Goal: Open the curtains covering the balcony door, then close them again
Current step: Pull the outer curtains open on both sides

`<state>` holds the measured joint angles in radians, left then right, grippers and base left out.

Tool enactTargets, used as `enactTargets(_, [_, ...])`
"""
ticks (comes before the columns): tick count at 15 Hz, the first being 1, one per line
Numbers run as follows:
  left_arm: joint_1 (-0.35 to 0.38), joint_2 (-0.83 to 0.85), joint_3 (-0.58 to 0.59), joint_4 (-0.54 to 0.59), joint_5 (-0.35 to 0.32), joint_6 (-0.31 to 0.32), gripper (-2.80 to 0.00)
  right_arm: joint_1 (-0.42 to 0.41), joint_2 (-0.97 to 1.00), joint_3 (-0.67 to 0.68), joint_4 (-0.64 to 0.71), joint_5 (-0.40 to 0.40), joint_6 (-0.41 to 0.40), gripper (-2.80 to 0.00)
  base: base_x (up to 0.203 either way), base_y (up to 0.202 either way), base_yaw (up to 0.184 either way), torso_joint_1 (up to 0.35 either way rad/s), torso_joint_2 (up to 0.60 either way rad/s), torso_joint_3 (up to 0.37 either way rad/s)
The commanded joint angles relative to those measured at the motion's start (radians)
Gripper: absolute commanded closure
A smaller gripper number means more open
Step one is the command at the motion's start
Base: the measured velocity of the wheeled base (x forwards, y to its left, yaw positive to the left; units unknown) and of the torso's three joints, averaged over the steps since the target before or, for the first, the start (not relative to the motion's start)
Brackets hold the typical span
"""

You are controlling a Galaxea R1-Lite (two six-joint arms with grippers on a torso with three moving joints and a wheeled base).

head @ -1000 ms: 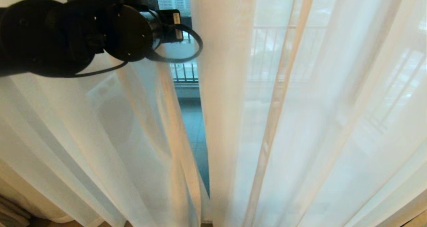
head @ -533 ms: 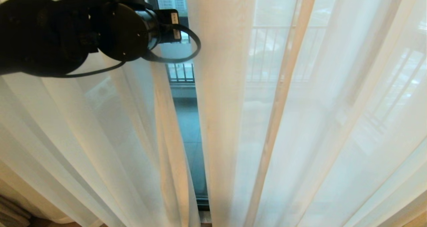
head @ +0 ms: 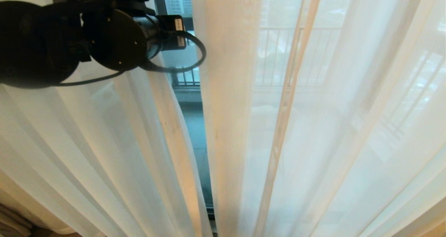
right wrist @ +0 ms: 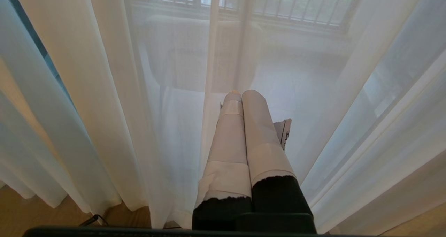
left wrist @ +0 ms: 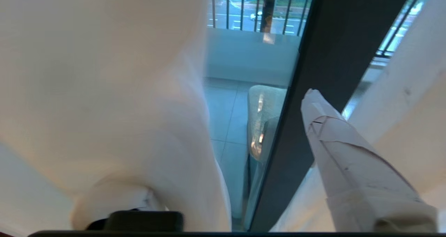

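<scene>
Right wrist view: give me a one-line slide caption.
Right gripper, fingers pressed shut and empty, points at the sheer white curtains hanging before the balcony railing.

The curtains [head: 230, 101] are showing sheer white with warm cream-beige tinting along their vertical folds. The balcony door [left wrist: 324, 55] is presenting a dark brown-black frame, with blue-grey floor tiles [left wrist: 223, 115] showing through the glass. The railing [head: 278, 52] is appearing as pale vertical bars behind the fabric. The left arm [head: 69, 38] is showing matte black with a black cable. The right tool [right wrist: 244, 97] is wearing pale grey-white wrapping over black bases.
</scene>
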<state>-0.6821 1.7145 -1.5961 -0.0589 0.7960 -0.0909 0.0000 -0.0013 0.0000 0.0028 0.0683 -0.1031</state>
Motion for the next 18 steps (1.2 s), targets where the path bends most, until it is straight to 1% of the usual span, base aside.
enactTargets(1, [-0.021, -0.046, 0.032, -0.001, 0.005, -0.001, -2.80, 0.000, 0.001, 0.000, 0.000, 0.001, -0.001, 0.00, 0.000, 0.000, 0.000, 0.000, 0.00, 0.000])
enactTargets(4, [-0.101, -0.124, 0.090, 0.001, 0.010, -0.001, -2.80, 0.000, 0.001, 0.000, 0.000, 0.001, -0.001, 0.00, 0.000, 0.000, 0.000, 0.000, 0.00, 0.000])
enactTargets(8, [-0.215, -0.264, 0.229, 0.004, 0.014, 0.000, -2.80, 0.000, 0.001, 0.000, 0.000, 0.001, -0.001, 0.00, 0.000, 0.000, 0.000, 0.000, 0.00, 0.000])
enactTargets(11, [-0.247, -0.397, 0.332, 0.057, 0.012, -0.003, -2.80, 0.000, 0.001, 0.000, 0.000, 0.001, -0.001, 0.00, 0.000, 0.000, 0.000, 0.000, 0.00, 0.000])
enactTargets(14, [-0.243, -0.516, 0.441, 0.074, 0.009, -0.002, -2.80, 0.000, 0.001, 0.000, 0.000, 0.001, -0.001, 0.00, 0.000, 0.000, 0.000, 0.000, 0.00, 0.000])
enactTargets(16, [-0.190, -0.600, 0.509, 0.075, -0.016, -0.002, -2.80, 0.000, 0.001, 0.000, 0.000, -0.001, -0.001, 0.00, 0.000, 0.000, 0.000, 0.000, 0.00, 0.000])
enactTargets(17, [-0.141, -0.646, 0.548, 0.072, -0.062, -0.002, -2.80, 0.000, 0.001, 0.000, 0.000, 0.001, -0.001, 0.00, 0.000, 0.000, 0.000, 0.000, 0.00, 0.000])
enactTargets(18, [-0.094, -0.695, 0.588, 0.064, -0.129, 0.002, -2.80, 0.000, 0.001, 0.000, 0.000, 0.001, -0.001, 0.00, 0.000, 0.000, 0.000, 0.000, 0.00, 0.000])
